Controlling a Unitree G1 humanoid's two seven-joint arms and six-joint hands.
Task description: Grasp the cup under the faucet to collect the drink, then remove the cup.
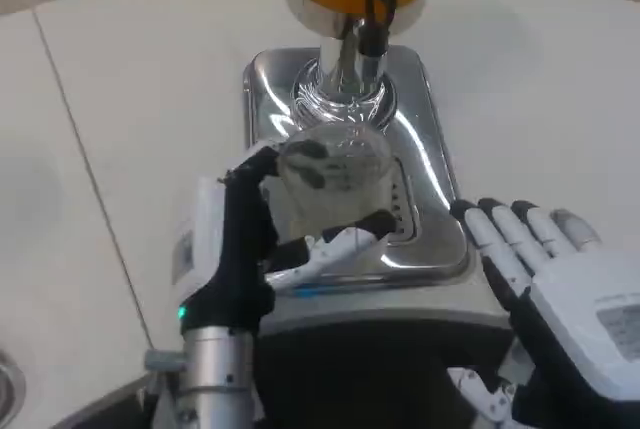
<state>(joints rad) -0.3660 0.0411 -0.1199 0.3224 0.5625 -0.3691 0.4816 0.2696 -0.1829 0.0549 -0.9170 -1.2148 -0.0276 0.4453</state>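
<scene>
Left robot hand grips (right robot hand spread).

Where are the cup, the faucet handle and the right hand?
cup (335, 171): head view, clear side wall, held by the left hand (235, 249).
faucet handle (378, 1): head view, middle of the black lever.
right hand (565, 294): head view, white back, fingers spread, beside the drip tray (430, 164).
</scene>
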